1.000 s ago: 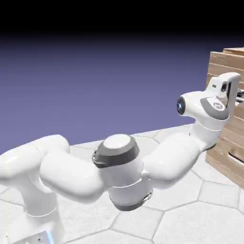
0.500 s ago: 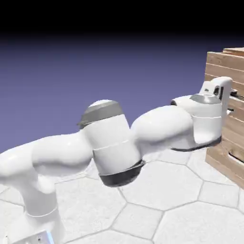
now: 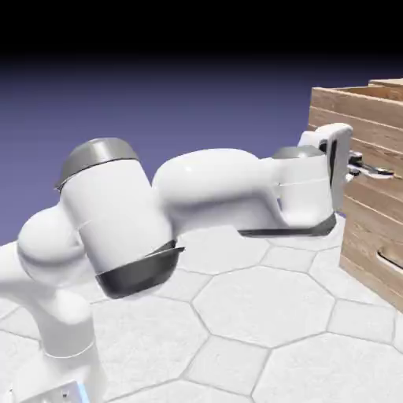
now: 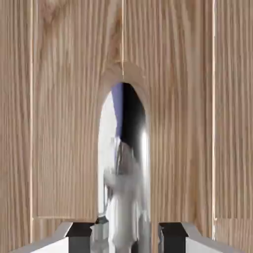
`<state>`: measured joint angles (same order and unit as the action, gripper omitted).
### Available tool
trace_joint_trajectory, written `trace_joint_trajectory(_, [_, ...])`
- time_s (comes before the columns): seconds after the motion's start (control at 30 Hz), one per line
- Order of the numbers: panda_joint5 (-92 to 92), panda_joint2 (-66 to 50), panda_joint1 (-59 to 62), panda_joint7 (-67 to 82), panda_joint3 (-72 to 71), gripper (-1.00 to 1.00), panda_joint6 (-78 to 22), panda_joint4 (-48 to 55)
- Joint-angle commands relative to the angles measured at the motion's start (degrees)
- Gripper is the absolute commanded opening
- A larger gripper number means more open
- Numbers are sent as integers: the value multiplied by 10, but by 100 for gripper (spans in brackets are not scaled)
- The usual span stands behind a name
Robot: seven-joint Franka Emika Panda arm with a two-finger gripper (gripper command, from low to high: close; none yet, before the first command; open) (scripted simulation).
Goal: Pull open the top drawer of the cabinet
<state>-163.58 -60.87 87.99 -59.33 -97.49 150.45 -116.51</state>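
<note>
Sliding out toward the frame's left, the top drawer (image 3: 370, 126) follows the tool (image 3: 364, 167), clamped narrowly on its handle (image 4: 123, 197); a slip would strand it half-open.

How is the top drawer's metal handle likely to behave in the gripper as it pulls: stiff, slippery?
Probably stiff: the handle is a thin metal bar, straight between the fingers. Likely slippery: it is mirror-polished, reflecting the scene. The drawer juts out from the cabinet, so it seems to slide rather than tip.
</note>
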Motion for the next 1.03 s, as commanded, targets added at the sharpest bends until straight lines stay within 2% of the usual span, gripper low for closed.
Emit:
trace_joint_trajectory(0.0, [6, -20, -5, 25, -2, -100, -5, 1])
trace_joint_trajectory(0.07, [18, -60, -11, 74, -7, -100, -15, -3])
trace_joint_trajectory(0.23, [31, -80, 75, 86, -50, -100, -35, -103])
trace_joint_trajectory(0.33, [42, -134, 100, 138, -72, -100, -58, -147])
trace_joint_trajectory(0.77, [69, -397, 14, 421, -87, -100, -149, -149])
trace_joint_trajectory(0.8, [69, -397, 14, 421, -87, 100, -149, -149])
trace_joint_trajectory(1.0, [88, -401, 93, 413, -90, 100, -162, -239])
